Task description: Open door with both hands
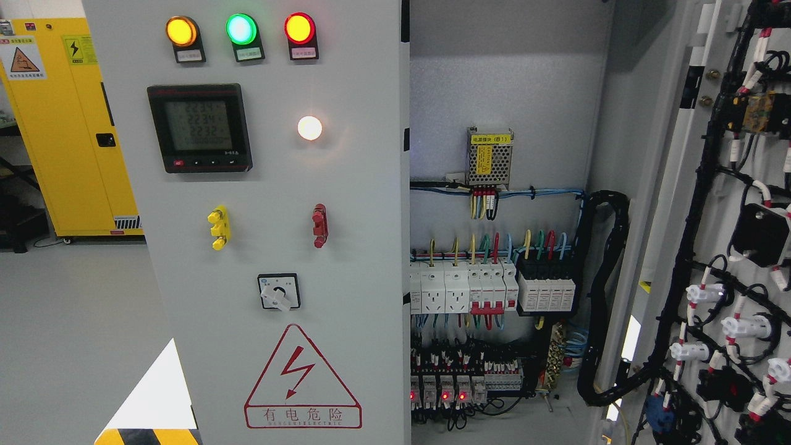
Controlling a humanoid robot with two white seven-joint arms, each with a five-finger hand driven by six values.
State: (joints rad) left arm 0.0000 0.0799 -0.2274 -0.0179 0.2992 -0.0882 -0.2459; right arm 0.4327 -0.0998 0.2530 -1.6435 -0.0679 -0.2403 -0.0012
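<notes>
Grey sheet-metal cabinet fills the head view, w/ two doors: the left door [272,247] is shut and faces the camera, the right door [710,235] is swung wide open so its inner face shows, edge-on toward the right of frame. Neither robot hand nor arm is in view, so no finger state can be given; can't tell if released, clenched or grasping, and "relative to the fingers" can't be fixed beyond saying both doors sit ahead of the camera w/ no hand near them. Right door open = interior exposed: power supply [489,157] up on the back panel, breaker row [463,287] below it, relay row [457,386] w/ red LEDs at the bottom. Black cable conduit [602,296] loops from the back panel to the open door, prob. slack left so the door can swing w/o tugging the wiring harness [723,321] clipped on its inner face. Left door carries three pilot lamps [241,29] (amber, green, red), a meter [199,127], a lit white lamp [309,128], a rotary switch [279,292] and a red hazard triangle [302,377]. Judgement: right side of the task looks done; left door not yet opened. Yellow cabinet [68,123] stands off to the far left.
</notes>
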